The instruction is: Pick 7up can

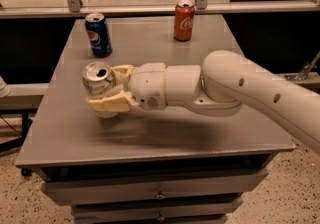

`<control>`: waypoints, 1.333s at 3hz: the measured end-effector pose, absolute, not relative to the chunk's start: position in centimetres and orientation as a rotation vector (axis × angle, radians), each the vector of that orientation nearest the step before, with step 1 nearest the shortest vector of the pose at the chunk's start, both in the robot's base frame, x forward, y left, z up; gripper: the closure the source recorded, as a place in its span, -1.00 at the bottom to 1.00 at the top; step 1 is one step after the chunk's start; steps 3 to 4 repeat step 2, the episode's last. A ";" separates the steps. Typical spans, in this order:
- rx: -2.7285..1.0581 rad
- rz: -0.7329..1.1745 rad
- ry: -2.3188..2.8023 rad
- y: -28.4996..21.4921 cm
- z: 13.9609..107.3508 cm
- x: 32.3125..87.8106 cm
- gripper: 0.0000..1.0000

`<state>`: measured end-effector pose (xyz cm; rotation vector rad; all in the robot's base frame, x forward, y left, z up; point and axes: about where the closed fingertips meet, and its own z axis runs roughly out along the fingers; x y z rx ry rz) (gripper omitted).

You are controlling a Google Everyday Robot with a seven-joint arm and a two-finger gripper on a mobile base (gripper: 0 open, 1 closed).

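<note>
The 7up can (98, 79) is silver with a silver top and pull-tab hole, at the left middle of the grey table (165, 133). My gripper (111, 88) reaches in from the right and is shut on the can, one cream finger (107, 103) in front of it and the other behind. The can appears lifted a little above the table, with a shadow beneath it.
A blue Pepsi can (98, 34) stands at the table's back left. A red Coca-Cola can (184, 20) stands at the back middle. A metal rail and glass panel run behind the table. Drawers sit below the table's front edge.
</note>
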<state>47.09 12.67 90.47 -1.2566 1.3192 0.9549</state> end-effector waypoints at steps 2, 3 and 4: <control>-1.197 0.863 1.292 8.9 96.0 49.8 1.00; -1.197 0.863 1.292 8.9 96.0 49.8 1.00; -1.197 0.863 1.292 8.9 96.0 49.8 1.00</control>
